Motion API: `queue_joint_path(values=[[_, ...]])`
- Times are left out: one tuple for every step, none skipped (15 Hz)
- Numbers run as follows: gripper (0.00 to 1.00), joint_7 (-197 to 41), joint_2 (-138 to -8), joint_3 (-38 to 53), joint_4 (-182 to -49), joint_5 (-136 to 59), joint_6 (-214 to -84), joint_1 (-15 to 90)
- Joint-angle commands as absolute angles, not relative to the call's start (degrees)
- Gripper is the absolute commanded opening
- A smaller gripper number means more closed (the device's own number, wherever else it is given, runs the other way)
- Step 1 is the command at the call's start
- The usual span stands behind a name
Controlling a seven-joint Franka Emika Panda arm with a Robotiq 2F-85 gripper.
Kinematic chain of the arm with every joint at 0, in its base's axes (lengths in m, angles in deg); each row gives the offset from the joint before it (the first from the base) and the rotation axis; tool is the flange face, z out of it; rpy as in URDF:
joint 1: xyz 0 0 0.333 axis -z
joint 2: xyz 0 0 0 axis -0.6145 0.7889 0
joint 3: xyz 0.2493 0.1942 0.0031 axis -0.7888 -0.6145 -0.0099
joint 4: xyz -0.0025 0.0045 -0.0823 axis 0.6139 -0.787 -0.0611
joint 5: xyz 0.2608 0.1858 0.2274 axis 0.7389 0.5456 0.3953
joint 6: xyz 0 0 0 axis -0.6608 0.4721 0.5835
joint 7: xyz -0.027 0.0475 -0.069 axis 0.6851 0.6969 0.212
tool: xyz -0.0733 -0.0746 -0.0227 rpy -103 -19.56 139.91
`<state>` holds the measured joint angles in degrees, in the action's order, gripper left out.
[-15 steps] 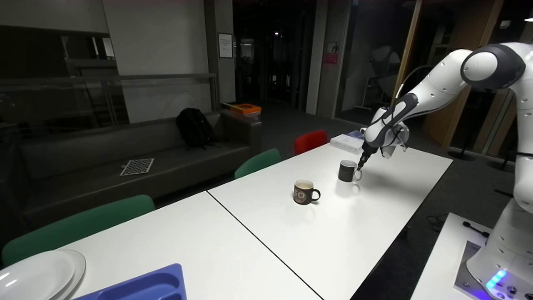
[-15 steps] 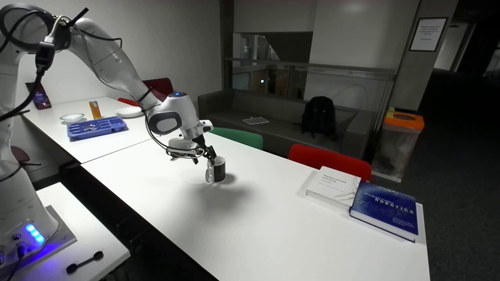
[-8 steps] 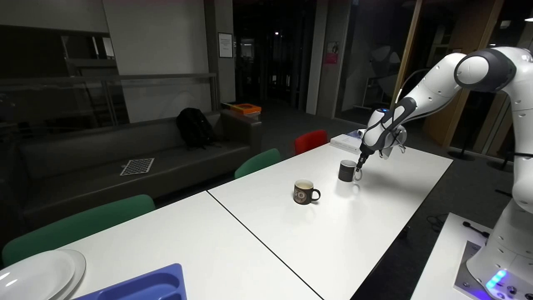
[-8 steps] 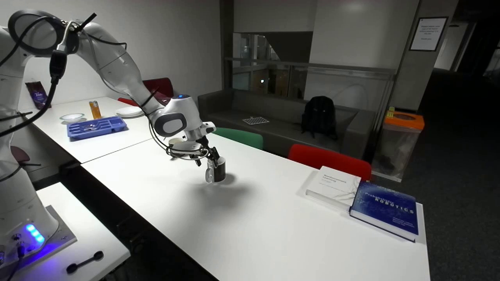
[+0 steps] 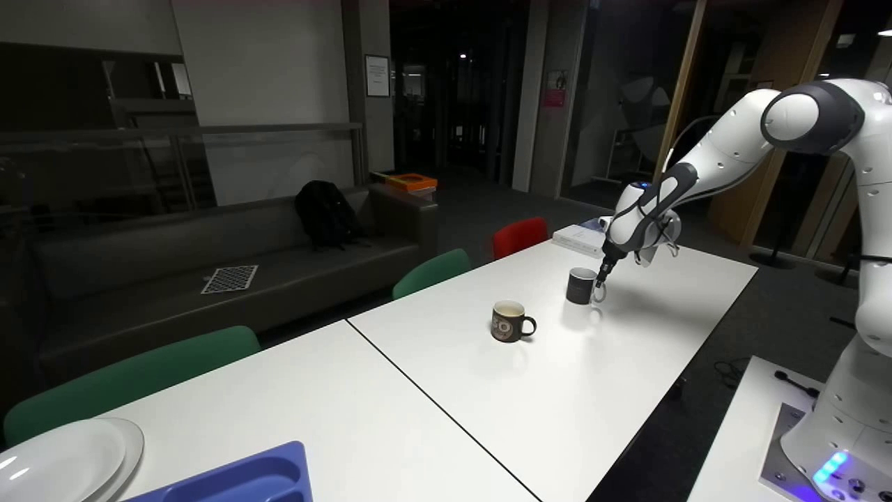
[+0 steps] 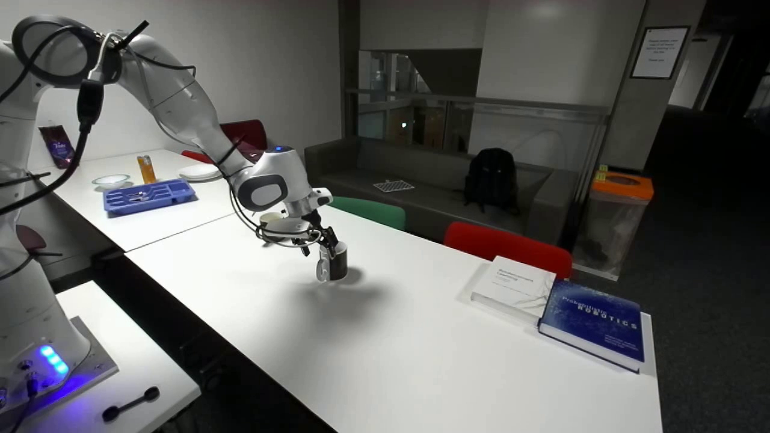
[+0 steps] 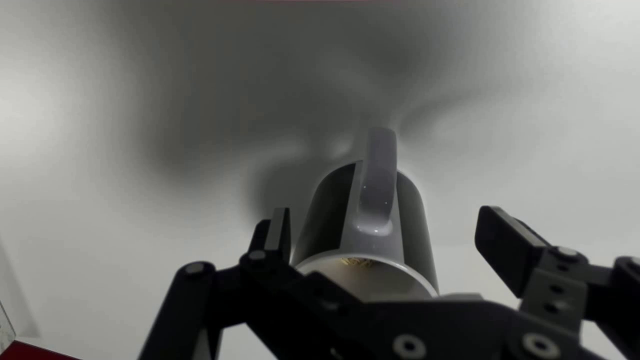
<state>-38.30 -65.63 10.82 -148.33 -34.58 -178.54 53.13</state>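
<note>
A dark mug [image 5: 580, 287] with a white handle stands upright on the white table; it also shows in an exterior view [image 6: 340, 264] and in the wrist view [image 7: 325, 215]. My gripper [image 7: 392, 230] is open, its fingers on either side of the mug and handle. The left finger [image 7: 277, 232] is close beside the mug; I cannot tell whether it touches. The right finger [image 7: 507, 250] stands apart with a wide gap. A small yellowish patch shows inside the mug's rim. The gripper's lower parts hide the mug's near rim.
A second dark mug [image 5: 506, 325] with a printed pattern stands nearby, partly behind the gripper in an exterior view [image 6: 272, 219]. A white book [image 6: 511, 285] and a blue book [image 6: 592, 322] lie at the table's end. A blue tray [image 6: 147, 198] and plates [image 6: 200, 172] lie farther off.
Over the first half second the arm lowered a little and moved slightly closer to the mug. Since then it has hardly moved. Both mugs stay in place.
</note>
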Motion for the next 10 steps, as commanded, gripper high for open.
queue_joint_path(values=[[1.0, -40.02, -65.78, 9.26, -148.36, -36.79, -178.48, 54.84], [1.0, -40.02, -65.78, 9.26, -148.36, -36.79, -178.48, 54.84], [1.0, -40.05, -65.48, 9.17, -148.22, -36.73, -179.12, 54.96], [1.0, -39.97, -65.14, 8.97, -148.04, -36.67, -179.64, 55.11], [1.0, -39.64, -64.74, 8.66, -147.77, -36.56, -180.04, 55.41], [1.0, -39.59, -64.45, 8.44, -147.6, -36.44, -180.21, 55.63], [1.0, -39.56, -64.11, 8.33, -147.46, -36.45, -180.53, 55.85], [1.0, -39.5, -63.82, 8.18, -147.34, -36.52, -180.75, 56.15], [1.0, -39.52, -63.62, 8.03, -147.29, -36.47, -180.81, 56.45], [1.0, -39.62, -63.49, 8.01, -147.3, -36.57, -180.86, 56.63]])
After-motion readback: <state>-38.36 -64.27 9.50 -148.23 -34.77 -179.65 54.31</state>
